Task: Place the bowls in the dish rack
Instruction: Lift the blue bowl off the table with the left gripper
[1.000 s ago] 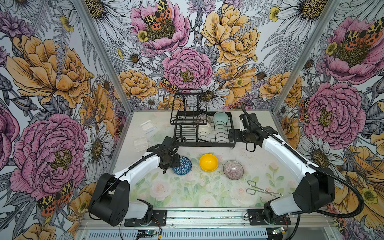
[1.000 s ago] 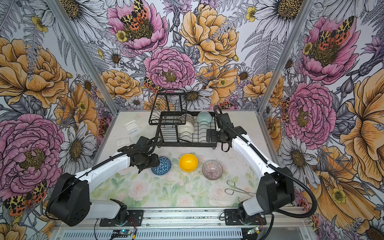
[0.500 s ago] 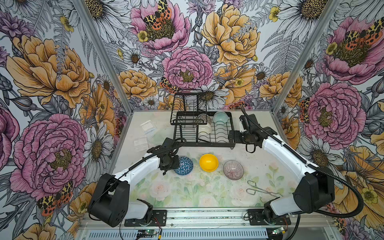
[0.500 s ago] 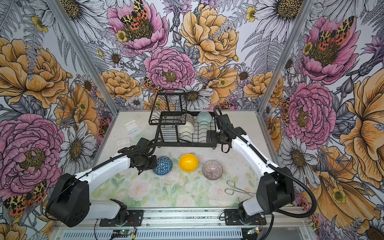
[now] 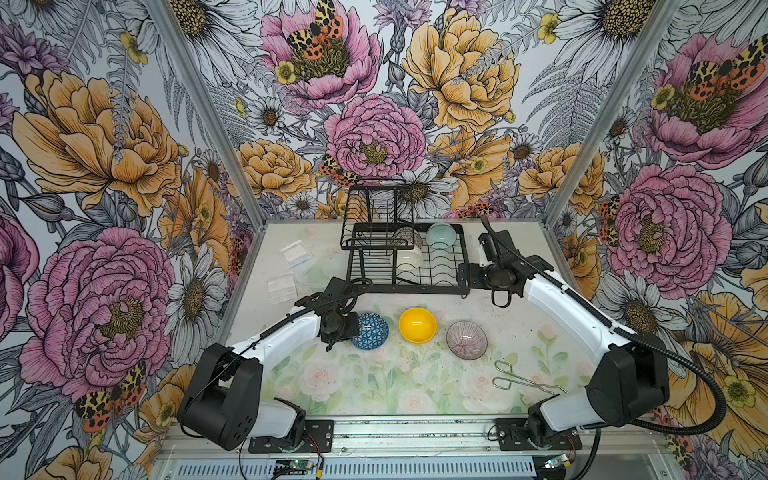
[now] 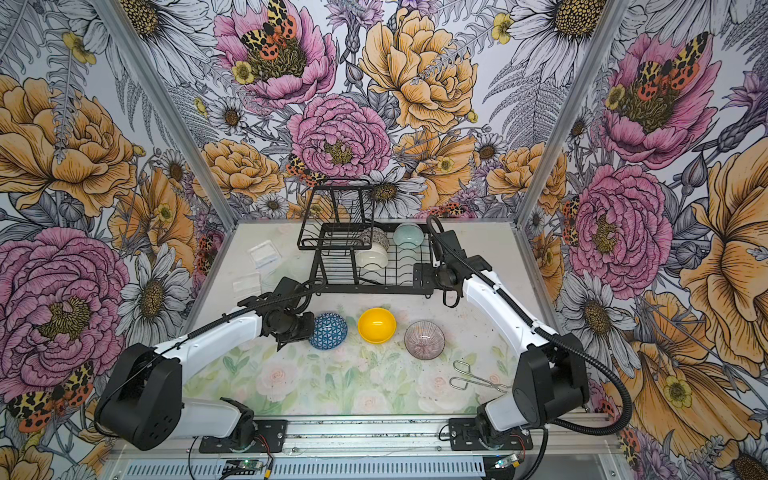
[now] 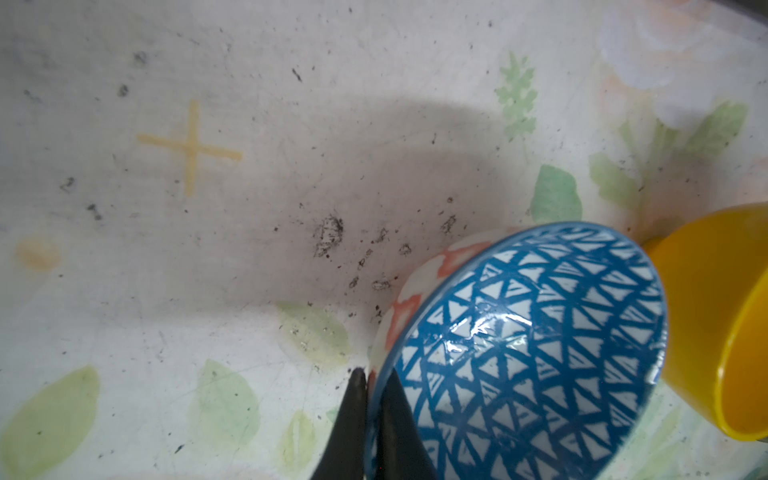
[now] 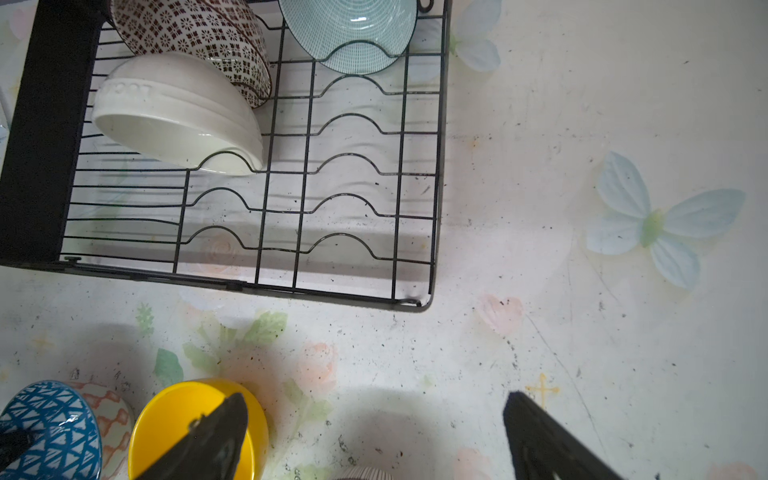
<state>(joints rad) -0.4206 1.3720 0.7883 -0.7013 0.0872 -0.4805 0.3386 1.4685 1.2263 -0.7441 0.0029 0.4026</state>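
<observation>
Left gripper [image 7: 372, 380]: jaws drawn in to a narrow pinch on the rim of the blue triangle-patterned bowl [image 7: 528, 353], one finger inside the wall and one outside against the orange-and-white exterior. The bowl is tilted, mouth turned up and to the right. It sits at the left end of a row of three on the table, nearer than the dish rack [image 5: 415, 289], with the yellow bowl [image 5: 417, 325] just beside it and the mauve bowl [image 5: 466, 339] further right. We cannot tell whether its foot is touching the table. Right gripper [image 8: 376, 397]: jaws spread wide and holding nothing, beside the rack's near right corner. Already in the rack are the cream bowl [image 5: 409, 257], the mosaic bowl [image 5: 405, 237] behind it and the teal bowl [image 5: 441, 236] at the far right. The blue bowl's glaze shines, so we judge it hard, slick and chippable, with no give under the pads. An edge pinch leaves most of its weight hanging to one side, so we expect it to pivot. The rim is the only graspable edge, so move slowly and set it down gently between the wires.
</observation>
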